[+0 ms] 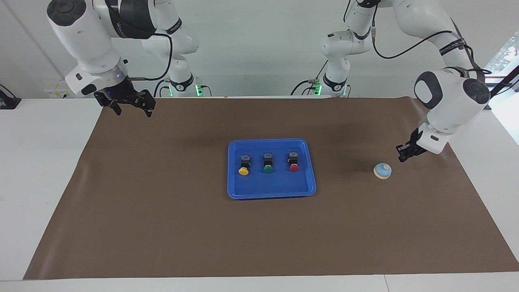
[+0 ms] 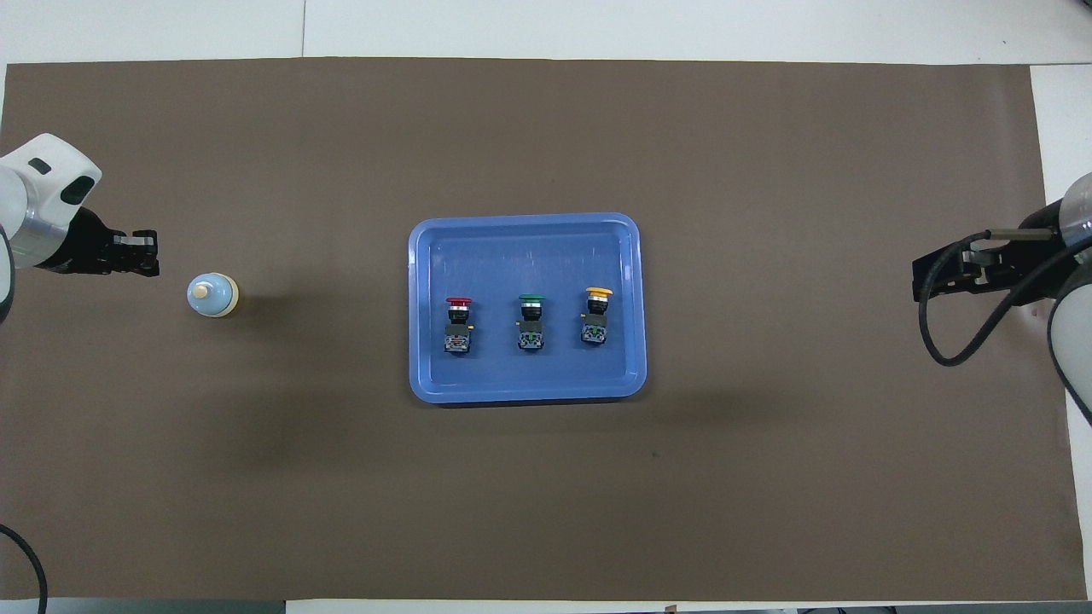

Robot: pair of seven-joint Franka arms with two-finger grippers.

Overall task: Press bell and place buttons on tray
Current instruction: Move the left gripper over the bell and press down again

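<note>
While both grippers hang clear of the work, wide bare stretches of the smooth brown mat (image 1: 162,211) surround every object on the white table (image 1: 44,162). At mid-mat lies the shallow glossy blue tray (image 1: 271,193), rectangular with rounded corners and a raised rim. Inside it, well clear of the rim, three black-bodied buttons lie in a row: yellow (image 1: 243,166), green (image 1: 267,164), red (image 1: 293,162). Toward the left arm's end stands the small domed bell (image 1: 382,170), untouched. The left gripper (image 1: 404,154) hovers just beside it, fingers pressed together. The right gripper (image 1: 131,106), fingers spread, waits over the mat's right side.
</note>
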